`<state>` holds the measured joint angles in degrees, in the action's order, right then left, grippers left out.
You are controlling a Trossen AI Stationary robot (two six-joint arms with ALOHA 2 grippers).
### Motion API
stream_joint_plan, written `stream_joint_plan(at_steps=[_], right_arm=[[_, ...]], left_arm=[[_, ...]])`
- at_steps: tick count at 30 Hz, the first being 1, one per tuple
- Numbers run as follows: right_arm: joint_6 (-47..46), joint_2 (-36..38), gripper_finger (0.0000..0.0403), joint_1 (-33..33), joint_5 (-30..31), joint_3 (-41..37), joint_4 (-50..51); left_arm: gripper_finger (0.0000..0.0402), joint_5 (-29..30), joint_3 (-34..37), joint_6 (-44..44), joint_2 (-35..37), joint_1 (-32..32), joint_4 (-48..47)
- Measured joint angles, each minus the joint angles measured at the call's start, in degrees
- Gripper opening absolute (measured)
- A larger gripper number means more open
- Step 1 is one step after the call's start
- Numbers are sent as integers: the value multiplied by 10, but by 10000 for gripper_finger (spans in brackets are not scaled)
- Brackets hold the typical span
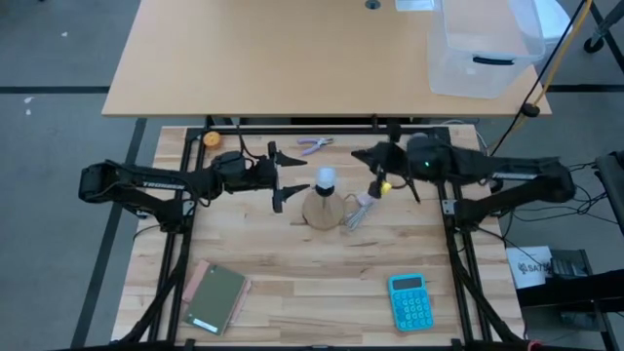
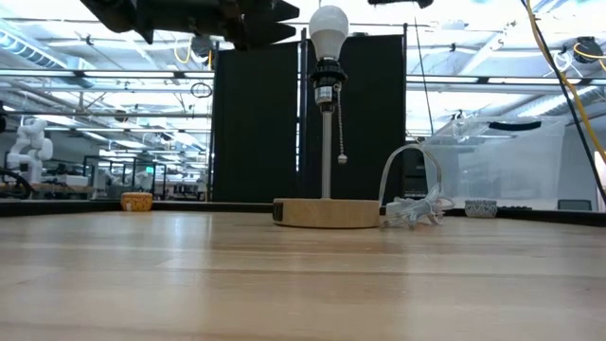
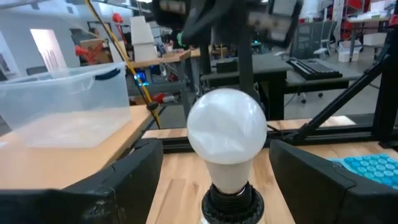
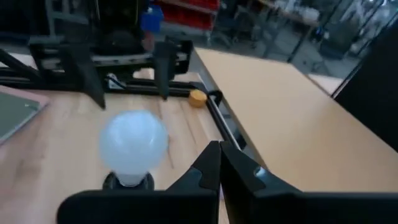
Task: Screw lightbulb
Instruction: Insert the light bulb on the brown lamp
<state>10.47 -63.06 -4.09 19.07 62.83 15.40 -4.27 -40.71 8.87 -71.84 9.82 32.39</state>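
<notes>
The whitish lightbulb [image 1: 325,176] stands upright with its narrow end in the black socket [image 2: 327,76] on top of a thin lamp stem, which rises from a round wooden base [image 1: 320,211]. My left gripper [image 1: 280,178] is open at the bulb's height, just to its left. In the left wrist view the bulb [image 3: 227,140] shows ahead, between the two spread fingers [image 3: 134,174], and nothing touches it. My right gripper [image 1: 359,155] is shut and empty, to the right of the bulb and slightly beyond it. The bulb also shows in the right wrist view [image 4: 134,146].
A clear wrapper and white cord [image 1: 358,211] lie at the base's right. Pliers [image 1: 314,145] and an orange object [image 1: 212,138] lie at the far edge. A green notebook [image 1: 216,295] and a blue calculator [image 1: 408,300] lie near the front. A clear bin [image 1: 483,49] stands on the table beyond.
</notes>
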Motion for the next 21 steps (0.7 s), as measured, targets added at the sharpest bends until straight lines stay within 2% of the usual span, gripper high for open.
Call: stream_joint_plan(at_steps=[4, 7, 10, 15, 17, 21], right_arm=[[16, 32, 0, -25, 5, -114, -114], [21, 38, 0, -38, -3, -172, -203], [22, 38, 0, -42, -37, -207, -261], [9, 36, 0, -40, -77, -222, -307], [7, 32, 0, -39, -91, -222, -311], [-12, 13, 0, -39, -105, -222, -314]], left_arm=[[271, 0, 0, 0, 2, 0, -6], [230, 5, 0, -6, 2, 3, -3], [166, 26, 0, -6, 2, 3, 3], [27, 32, 0, -6, 2, 6, 14], [9, 31, 0, -10, 2, 2, 15], [3, 21, 0, -12, 0, -21, 18]])
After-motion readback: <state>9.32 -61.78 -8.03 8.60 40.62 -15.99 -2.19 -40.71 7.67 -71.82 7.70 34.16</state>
